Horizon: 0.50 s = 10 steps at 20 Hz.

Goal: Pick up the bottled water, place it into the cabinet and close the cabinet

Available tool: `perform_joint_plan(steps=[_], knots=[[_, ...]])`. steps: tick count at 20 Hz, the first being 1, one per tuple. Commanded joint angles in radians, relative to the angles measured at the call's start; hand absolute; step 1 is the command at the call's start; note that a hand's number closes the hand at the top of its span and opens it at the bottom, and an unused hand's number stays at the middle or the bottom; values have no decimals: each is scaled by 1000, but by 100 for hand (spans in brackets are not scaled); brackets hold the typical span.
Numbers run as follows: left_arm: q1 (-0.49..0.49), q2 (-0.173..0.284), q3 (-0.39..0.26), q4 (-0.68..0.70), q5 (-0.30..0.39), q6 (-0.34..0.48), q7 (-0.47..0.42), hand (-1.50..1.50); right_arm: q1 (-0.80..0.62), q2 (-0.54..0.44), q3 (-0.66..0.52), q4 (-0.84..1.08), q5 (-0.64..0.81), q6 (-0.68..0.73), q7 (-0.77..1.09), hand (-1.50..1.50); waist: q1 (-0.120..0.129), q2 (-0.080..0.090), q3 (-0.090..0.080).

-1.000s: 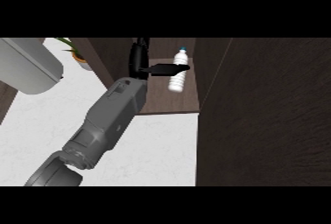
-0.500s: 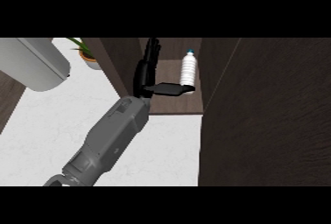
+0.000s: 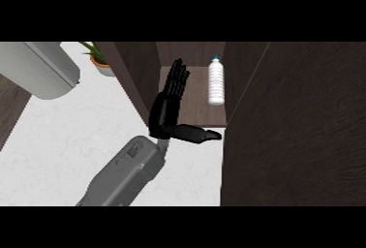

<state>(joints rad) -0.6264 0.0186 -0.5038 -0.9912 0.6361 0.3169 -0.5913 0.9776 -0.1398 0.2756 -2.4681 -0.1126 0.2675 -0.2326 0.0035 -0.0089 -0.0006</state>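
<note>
The bottled water (image 3: 216, 82), clear with a blue cap, stands on the shelf of the dark wooden cabinet (image 3: 194, 115), near its right wall. My left hand (image 3: 169, 107) is just left of the bottle and nearer to me, open, with straight fingers pointing into the cabinet and the thumb stuck out to the right. The hand is not touching the bottle. Its grey forearm (image 3: 126, 175) comes up from the lower edge. The cabinet door (image 3: 300, 131) stands open as a large dark panel on the right. My right hand is out of sight.
A potted plant (image 3: 100, 61) sits at the back left beside the cabinet's left wall. A large grey rounded object (image 3: 41, 68) fills the upper left corner. The white counter (image 3: 64, 140) stretches out on the left.
The hand has let go of the bottle and drawn back toward me; its thumb was against the bottle before. The bottle, tilted a second ago, now stands alone on the shelf.
</note>
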Motion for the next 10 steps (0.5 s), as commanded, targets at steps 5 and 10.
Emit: perform_joint_plan(steps=[5, 10], knots=[[249, 88, -86, -348, -17, -27, 70, 150, 23, -74, 16, -123, 65, 40, 34, -150, 2, 0, 0], [390, 178, -119, -497, -10, -40, 107, 150, 0, -170, 60, -77, 176, 129, 11, 150, 13, -1, 0]])
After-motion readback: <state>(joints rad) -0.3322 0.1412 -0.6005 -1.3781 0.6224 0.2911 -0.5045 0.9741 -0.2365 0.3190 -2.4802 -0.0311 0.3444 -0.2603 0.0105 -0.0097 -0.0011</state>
